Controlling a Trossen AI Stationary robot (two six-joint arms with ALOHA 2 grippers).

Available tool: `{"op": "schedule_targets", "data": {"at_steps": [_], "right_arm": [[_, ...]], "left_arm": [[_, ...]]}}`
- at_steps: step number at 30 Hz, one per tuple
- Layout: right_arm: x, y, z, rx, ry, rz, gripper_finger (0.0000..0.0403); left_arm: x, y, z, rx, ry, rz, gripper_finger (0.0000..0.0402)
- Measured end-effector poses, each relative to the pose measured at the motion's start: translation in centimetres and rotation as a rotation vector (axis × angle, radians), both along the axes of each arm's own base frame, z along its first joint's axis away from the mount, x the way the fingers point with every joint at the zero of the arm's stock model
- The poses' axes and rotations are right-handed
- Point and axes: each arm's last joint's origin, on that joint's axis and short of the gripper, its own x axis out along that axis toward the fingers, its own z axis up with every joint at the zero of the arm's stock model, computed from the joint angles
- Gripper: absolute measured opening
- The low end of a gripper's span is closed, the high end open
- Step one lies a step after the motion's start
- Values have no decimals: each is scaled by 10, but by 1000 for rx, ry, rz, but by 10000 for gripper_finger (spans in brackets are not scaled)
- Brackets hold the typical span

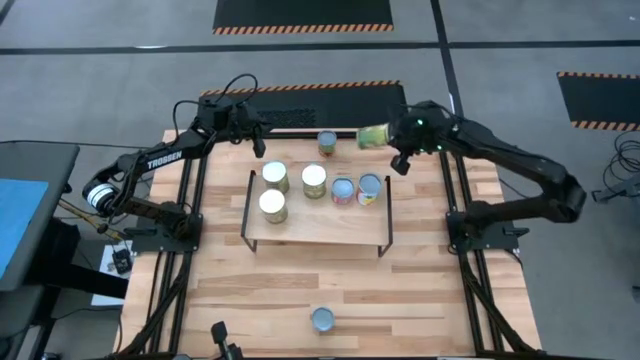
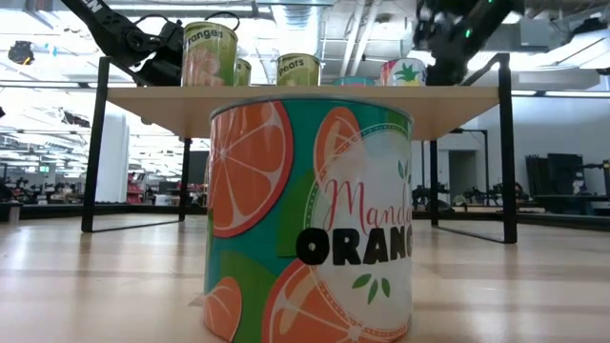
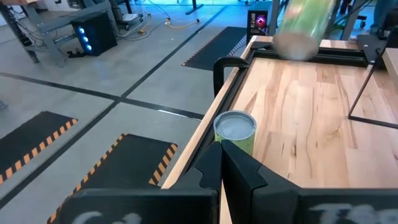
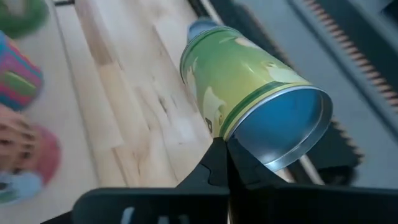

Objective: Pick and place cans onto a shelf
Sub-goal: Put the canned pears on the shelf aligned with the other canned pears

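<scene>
The shelf [image 1: 315, 215] stands mid-table on black wire legs, with several cans [image 1: 314, 180] upright on its board. My right gripper [image 4: 227, 149] is shut on a green-and-yellow can [image 1: 374, 135], held in the air behind the shelf's far right corner. The left wrist view shows this can [image 3: 305, 25] as a blur. Another can [image 1: 327, 142] stands on the table behind the shelf, just ahead of my shut left gripper [image 3: 222, 155]. An orange-and-teal can [image 2: 310, 214] stands alone near the table's front edge. My right gripper pinches the rim [image 4: 231, 138] of the can's round end nearest the wrist between its two fingers. One finger lies on the labelled-wall side, the other on the bluish hollow end. The can sticks out ahead of the fingers, lying nearly level toward the table's left, clear of the table.
The shelf's board has bare room along its near half [image 1: 330, 232]. Black metal frames [image 1: 190, 200] run along both table sides. Bare tabletop [image 1: 400, 290] lies between the shelf and the front can. Beyond the far edge are floor mats with striped borders [image 1: 300, 15].
</scene>
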Motion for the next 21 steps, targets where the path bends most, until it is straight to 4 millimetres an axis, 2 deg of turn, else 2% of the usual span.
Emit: {"op": "schedule_targets", "data": {"at_steps": [9, 17, 21], "right_arm": [[1, 57, 56, -215, -38, -24, 2], [10, 101, 86, -340, -81, 68, 3], [20, 123, 99, -370, -111, 180, 2]], "left_arm": [[0, 0, 0, -1, 2, 1, 0], [0, 0, -1, -7, 6, 2, 0], [0, 0, -1, -9, 7, 1, 0]]}}
